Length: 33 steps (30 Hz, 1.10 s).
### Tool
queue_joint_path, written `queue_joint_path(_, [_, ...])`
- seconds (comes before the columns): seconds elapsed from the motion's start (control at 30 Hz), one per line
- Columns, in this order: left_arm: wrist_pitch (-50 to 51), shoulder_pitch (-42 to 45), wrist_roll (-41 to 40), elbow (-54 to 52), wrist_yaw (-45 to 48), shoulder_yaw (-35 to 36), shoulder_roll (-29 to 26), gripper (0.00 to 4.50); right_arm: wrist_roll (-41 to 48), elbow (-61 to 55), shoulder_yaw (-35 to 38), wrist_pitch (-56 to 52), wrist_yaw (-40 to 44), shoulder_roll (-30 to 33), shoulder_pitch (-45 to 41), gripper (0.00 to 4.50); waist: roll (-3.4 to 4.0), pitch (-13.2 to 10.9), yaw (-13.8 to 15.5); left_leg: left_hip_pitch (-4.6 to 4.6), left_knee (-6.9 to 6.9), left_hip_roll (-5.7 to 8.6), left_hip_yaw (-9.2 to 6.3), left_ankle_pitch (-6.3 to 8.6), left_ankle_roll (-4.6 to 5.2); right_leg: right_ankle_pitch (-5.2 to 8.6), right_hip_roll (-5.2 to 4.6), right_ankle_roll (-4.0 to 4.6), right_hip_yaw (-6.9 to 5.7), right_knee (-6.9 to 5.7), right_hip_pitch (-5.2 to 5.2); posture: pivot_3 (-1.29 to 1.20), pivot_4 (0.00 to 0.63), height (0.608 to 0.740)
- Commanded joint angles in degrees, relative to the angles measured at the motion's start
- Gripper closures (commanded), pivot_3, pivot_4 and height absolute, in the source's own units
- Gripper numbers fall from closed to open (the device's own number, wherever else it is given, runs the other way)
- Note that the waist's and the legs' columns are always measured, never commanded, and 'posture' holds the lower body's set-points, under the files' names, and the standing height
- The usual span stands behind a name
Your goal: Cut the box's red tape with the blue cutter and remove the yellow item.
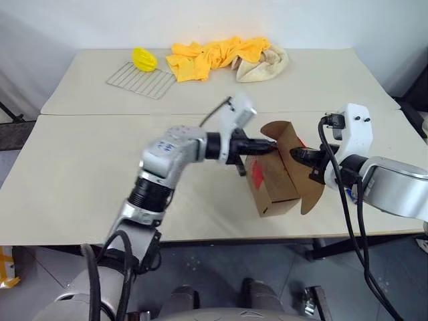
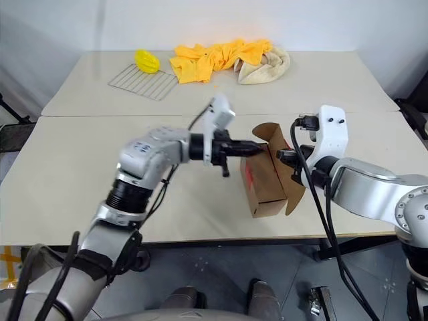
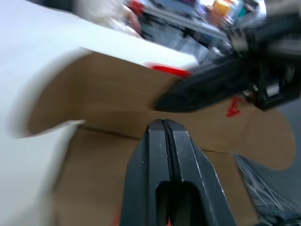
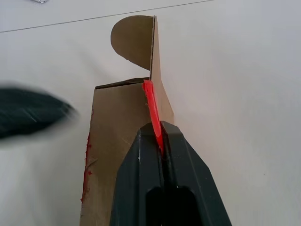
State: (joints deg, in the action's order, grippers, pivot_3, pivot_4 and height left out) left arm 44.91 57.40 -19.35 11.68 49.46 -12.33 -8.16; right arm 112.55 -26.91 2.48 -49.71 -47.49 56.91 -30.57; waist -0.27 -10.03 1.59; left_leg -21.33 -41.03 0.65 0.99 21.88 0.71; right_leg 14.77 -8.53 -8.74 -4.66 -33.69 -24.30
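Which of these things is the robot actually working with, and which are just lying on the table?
In use:
- box, flaps open, pinched by the shut right end effector
- red tape on its flap edge
- left end effector, shut, at the box opening

Lying about:
- wire rack
- yellow object on the rack
- orange cloth
- beige cloth

One box (image 1: 275,177), one wire rack (image 1: 141,79), one small yellow item (image 1: 144,59) — and two cloths, orange (image 1: 214,55) and cream (image 1: 265,64).

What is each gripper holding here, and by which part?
Right gripper pinches the box by its red-taped flap edge. Left gripper is shut on nothing.
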Motion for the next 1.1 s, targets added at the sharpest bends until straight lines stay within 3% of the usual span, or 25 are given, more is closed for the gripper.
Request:
queue_joint_path(0.03, [-4.26,-0.36,2.56,0.74,0.92,-3.42,0.42,4.50,0.45,-1.15,-1.21,-0.30,-0.04,0.43,0.49,4.48,0.00,0.00,-0.10,0.00,0.01,0.00,0.01,0.00,0.00,0.00,0.00,0.00,0.00,0.00,0.00,0.00,0.150,0.740])
queue_joint_path(0.2, [-8.13,-2.02,7.47,3.84,2.23,-8.60,-1.42,4.50,0.45,-2.16,-0.64,0.59,-0.66,0.58,1.14,4.48,0.00,0.00,-0.05,0.04,0.05,-0.01,0.07,0.00,0.00,0.00,0.01,0.00,0.03,0.00,-0.01,0.00,0.150,0.740])
queue_joint_path(0.47, [-9.48,-5.46,9.38,1.54,4.23,-10.68,-6.55,4.50,0.45,-3.35,1.12,1.27,0.10,2.26,4.09,4.48,0.02,0.01,-0.14,0.07,0.06,-0.06,0.07,0.01,0.01,0.00,0.02,0.00,0.03,0.01,-0.01,0.00,0.150,0.740])
queue_joint_path(0.73, [-6.96,-9.02,9.33,-4.71,3.58,-11.34,-11.37,4.50,0.45,-1.26,3.94,0.16,3.94,6.17,7.51,4.48,-0.01,0.05,-0.07,0.34,0.02,-0.14,0.03,0.01,0.02,0.00,0.05,0.02,0.00,0.08,0.32,0.00,0.150,0.740])
queue_joint_path(1.1, [-5.69,-12.15,9.65,-6.36,0.49,-11.49,-12.07,4.50,-2.81,5.67,5.22,-5.09,14.04,11.67,13.51,4.48,-0.10,0.14,0.05,0.89,0.07,-0.36,-0.01,0.18,0.22,0.01,0.07,0.07,0.01,0.29,0.93,0.00,0.150,0.740])
